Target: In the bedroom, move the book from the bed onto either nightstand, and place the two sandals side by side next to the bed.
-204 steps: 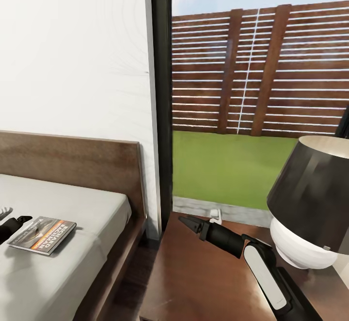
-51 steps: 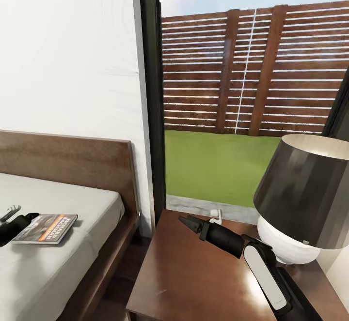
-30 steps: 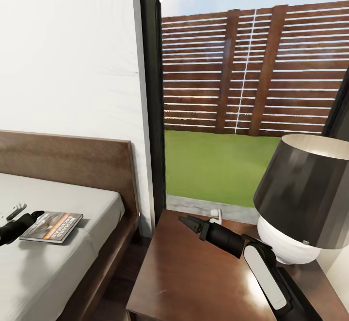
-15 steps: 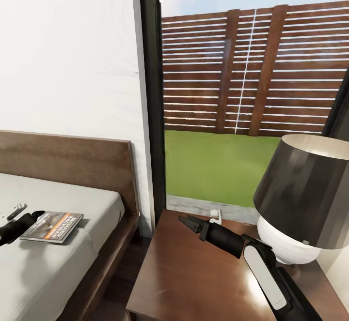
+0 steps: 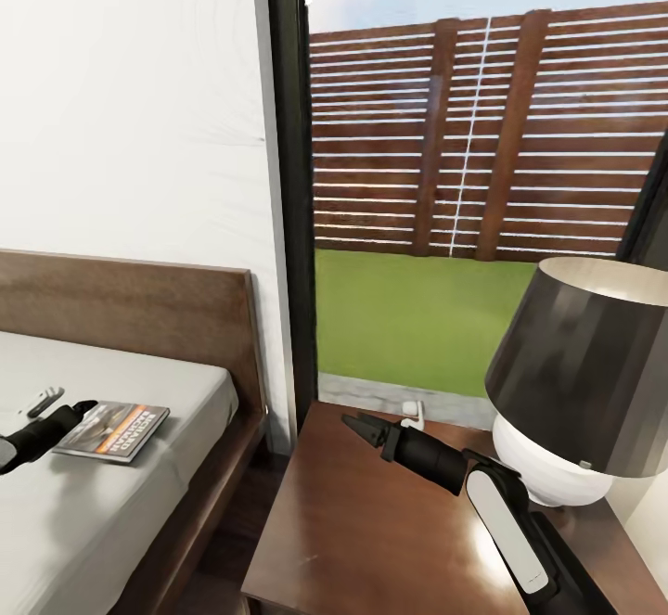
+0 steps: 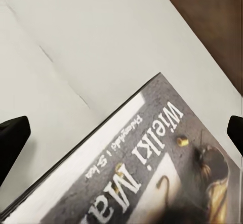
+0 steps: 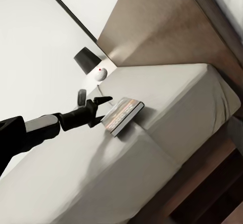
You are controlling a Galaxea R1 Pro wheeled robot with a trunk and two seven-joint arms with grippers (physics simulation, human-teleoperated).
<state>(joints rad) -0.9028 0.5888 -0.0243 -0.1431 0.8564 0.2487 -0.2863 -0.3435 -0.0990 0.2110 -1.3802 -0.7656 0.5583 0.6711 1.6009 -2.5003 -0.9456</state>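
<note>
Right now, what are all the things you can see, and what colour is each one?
book: 1, grey cover with an orange band, lying flat on the bed
bed: 1, dark brown frame with a light grey mattress, at the left
nightstand: 1, dark brown, beside the bed under the window
lamp: 1, black shade on a white base, on the nightstand's right side
second lamp: 1, black shade on a white base, at the far side of the bed
window: 1, black frame, behind the nightstand
fence: 1, brown slats, outside
grass: green, outside
left gripper: 1, black, open at the book's edge
right gripper: 1, black, over the nightstand
</note>
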